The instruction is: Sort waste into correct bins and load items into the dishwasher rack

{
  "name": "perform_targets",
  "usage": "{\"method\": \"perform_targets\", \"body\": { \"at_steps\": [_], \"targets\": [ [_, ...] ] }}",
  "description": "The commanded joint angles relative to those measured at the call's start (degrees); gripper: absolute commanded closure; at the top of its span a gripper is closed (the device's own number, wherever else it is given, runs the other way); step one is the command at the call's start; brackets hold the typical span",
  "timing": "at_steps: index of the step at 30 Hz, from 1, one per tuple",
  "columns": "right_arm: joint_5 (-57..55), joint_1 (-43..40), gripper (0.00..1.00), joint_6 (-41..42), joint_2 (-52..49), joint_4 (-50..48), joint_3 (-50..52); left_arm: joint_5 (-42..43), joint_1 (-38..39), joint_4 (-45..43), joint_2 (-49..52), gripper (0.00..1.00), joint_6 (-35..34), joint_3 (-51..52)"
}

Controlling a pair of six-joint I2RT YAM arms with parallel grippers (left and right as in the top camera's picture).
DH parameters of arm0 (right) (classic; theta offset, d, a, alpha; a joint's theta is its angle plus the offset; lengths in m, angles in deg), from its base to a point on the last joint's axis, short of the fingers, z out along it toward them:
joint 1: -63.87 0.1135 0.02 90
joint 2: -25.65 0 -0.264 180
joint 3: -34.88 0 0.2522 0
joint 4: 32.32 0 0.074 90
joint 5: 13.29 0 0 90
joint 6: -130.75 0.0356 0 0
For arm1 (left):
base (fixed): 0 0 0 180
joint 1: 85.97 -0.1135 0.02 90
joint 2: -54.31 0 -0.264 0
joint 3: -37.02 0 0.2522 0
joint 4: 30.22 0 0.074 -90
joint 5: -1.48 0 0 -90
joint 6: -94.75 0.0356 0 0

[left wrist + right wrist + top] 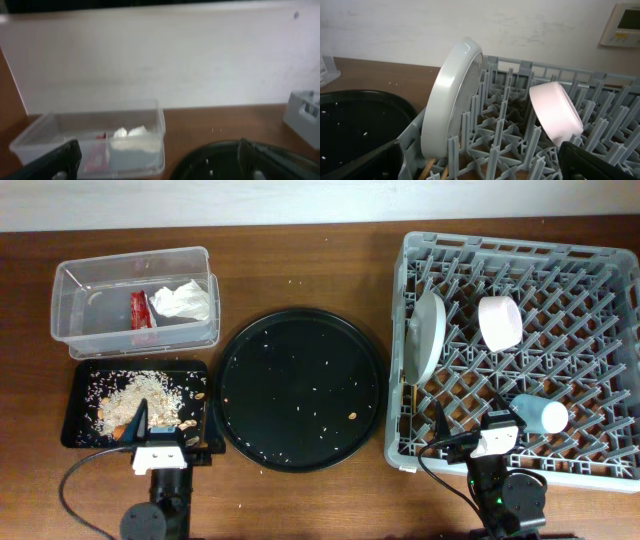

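The red wrapper [141, 310] and the crumpled tissue [186, 300] lie side by side in the clear tub [88, 325], at the far left corner of the counter [300, 270]. Just nearer me, the shallow black tray [78, 425] holds the rice scraps [135, 392] and, by its near edge, an orange carrot piece [119, 431]. The grey rack [520, 245] fills the counter's right end. In it the plate [425, 335] stands on edge along the left side, the white bowl [498, 322] is tipped on the pegs beside it, and the blue cup [540, 413] lies nearer me. The round black tray [300, 340], flecked with crumbs, sits mid-counter. My left jaws hover over the shallow tray's near edge, spread wide and holding nothing. My right jaws, at the rack's near edge, are likewise wide apart and empty.
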State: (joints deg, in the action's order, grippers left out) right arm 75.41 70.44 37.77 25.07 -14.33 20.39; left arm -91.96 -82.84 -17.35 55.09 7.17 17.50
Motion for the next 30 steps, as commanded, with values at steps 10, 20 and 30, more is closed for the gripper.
{"method": "perform_targets", "body": {
  "at_steps": [10,20,30],
  "targets": [
    [-0.5,-0.3,0.02,0.4,0.4,0.2,0.4,-0.4,0.1,5.4,0.0,0.01,0.9,5.2],
    [-0.5,-0.3,0.02,0.4,0.4,0.2,0.4,-0.4,0.1,5.4,0.0,0.01,0.9,5.2],
    [-0.5,-0.3,0.02,0.4,0.4,0.2,0.4,-0.4,0.1,5.4,0.0,0.01,0.9,5.2]
  ]
}}
